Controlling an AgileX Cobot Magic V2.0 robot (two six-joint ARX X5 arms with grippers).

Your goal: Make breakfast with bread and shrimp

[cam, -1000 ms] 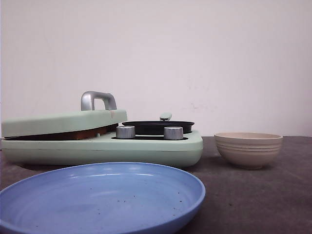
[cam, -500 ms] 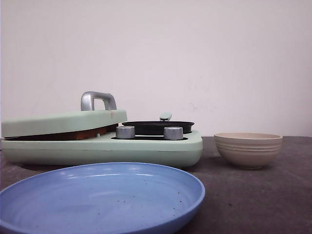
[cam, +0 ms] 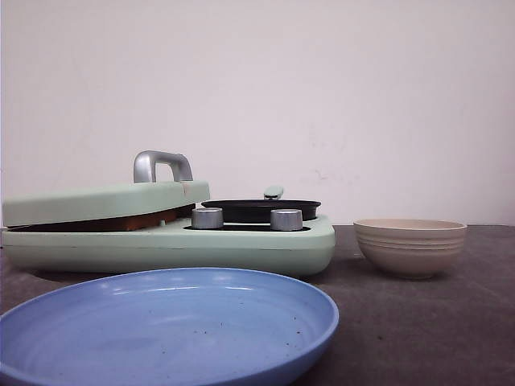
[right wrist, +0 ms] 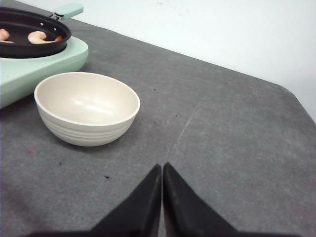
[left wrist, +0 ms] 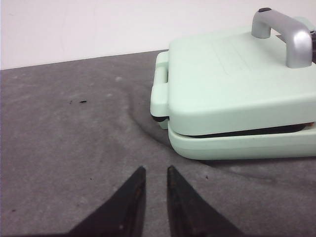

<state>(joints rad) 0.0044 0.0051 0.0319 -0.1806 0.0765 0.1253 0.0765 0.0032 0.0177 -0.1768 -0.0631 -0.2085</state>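
Observation:
Two pale pink shrimp (right wrist: pixel 37 36) lie in the black pan (right wrist: pixel 34 48) on the mint-green cooker (cam: pixel 241 245). The cooker's press lid (left wrist: pixel 232 79) is down, and a brown strip of bread (cam: pixel 121 221) shows in the gap under it. The beige ribbed bowl (right wrist: pixel 86 111) stands empty beside the pan. My left gripper (left wrist: pixel 156 169) hovers over bare table near the lid's corner, slightly open with nothing between its fingers. Close to the bowl, my right gripper (right wrist: pixel 162 166) is shut and empty. Neither gripper shows in the front view.
A blue plate (cam: pixel 161 330) sits empty at the table's front. The lid carries a silver handle (left wrist: pixel 289 34). Two silver knobs (cam: pixel 207 218) stand on the cooker in front of the pan. The grey table ends at a white wall behind.

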